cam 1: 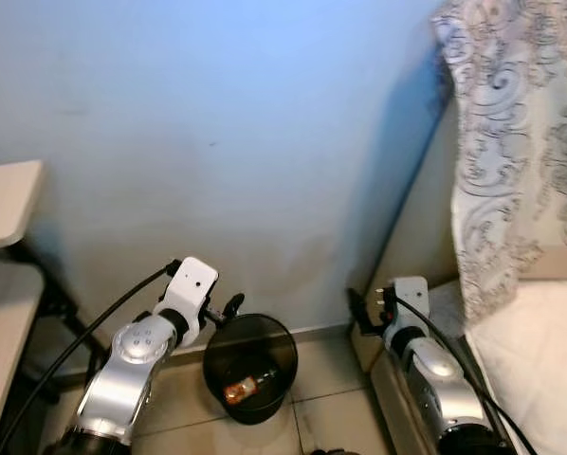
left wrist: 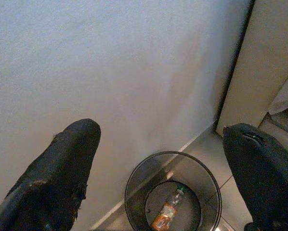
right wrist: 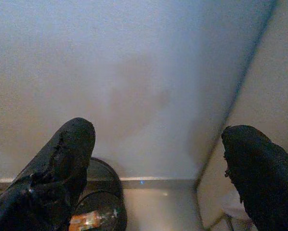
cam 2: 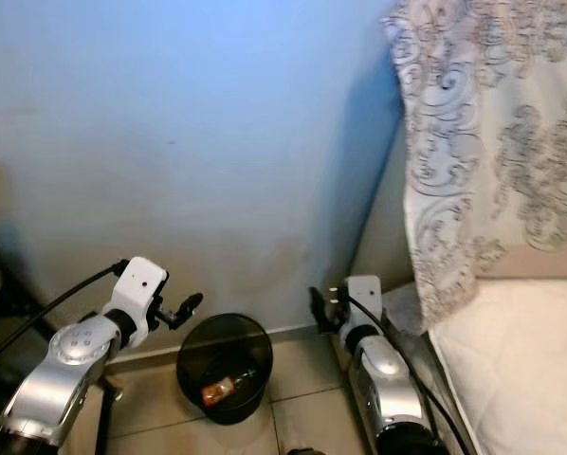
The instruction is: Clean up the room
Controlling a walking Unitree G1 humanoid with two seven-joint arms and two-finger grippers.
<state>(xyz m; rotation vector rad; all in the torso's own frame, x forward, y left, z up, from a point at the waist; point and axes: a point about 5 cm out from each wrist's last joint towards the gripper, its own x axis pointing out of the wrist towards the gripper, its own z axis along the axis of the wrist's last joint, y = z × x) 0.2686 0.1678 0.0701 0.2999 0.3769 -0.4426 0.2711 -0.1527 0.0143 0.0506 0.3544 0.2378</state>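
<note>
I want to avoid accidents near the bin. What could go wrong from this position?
1. The left gripper hovers open just above the rim of the black mesh wastebasket; lowering or swinging it might tip the basket and spill the bottle inside.
2. The right gripper is close to the patterned curtain and could snag it.

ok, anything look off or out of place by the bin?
Nothing stands out. The black mesh bin stands upright on the tiled floor against the blue wall, with a bottle lying inside. Left gripper open above it; right gripper open too.
</note>
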